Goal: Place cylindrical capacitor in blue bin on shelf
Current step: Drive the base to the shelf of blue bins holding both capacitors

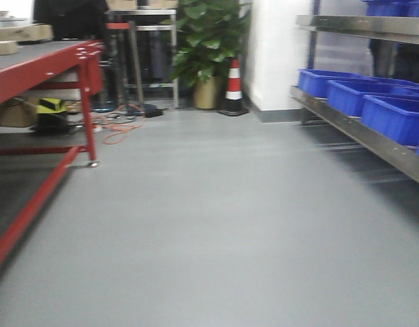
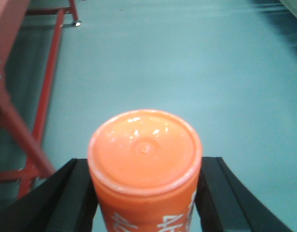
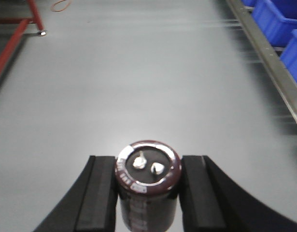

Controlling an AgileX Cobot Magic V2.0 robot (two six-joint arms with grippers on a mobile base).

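In the right wrist view the cylindrical capacitor (image 3: 147, 180), a short dark cylinder with a silvery rim and two metal terminals on top, stands upright between the black pads of my right gripper (image 3: 148, 193), which is shut on it above the grey floor. My left gripper (image 2: 145, 193) is shut on an orange cylinder (image 2: 145, 159) with white print. The steel shelf (image 1: 359, 129) runs along the right side, with several blue bins (image 1: 393, 117) on its lower tier. Those blue bins (image 3: 278, 19) also show at the top right of the right wrist view.
A red-framed workbench (image 1: 52, 68) stands on the left, its leg (image 2: 47, 82) visible in the left wrist view. At the back are a potted plant (image 1: 208, 48), a traffic cone (image 1: 234, 88) and orange cables (image 1: 117, 129) on the grey floor.
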